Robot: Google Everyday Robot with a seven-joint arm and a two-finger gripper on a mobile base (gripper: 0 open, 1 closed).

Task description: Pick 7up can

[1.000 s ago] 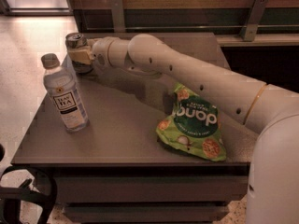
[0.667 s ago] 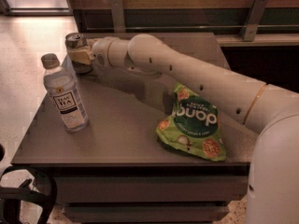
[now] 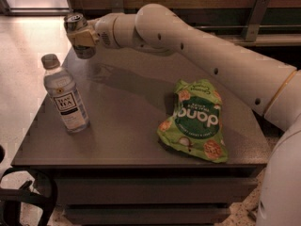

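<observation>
**My tool pinching the 7up can at the far left corner of the worktop.**
My arm reaches in from the right along the back of the worktop. A tan finger is pressed across the can's side, and the silvery top shows above it. The can's base is clear of the worktop. A clear bottle with a white label stands upright near the left edge, well apart from the can. A green snack bag lies right of centre.
</observation>
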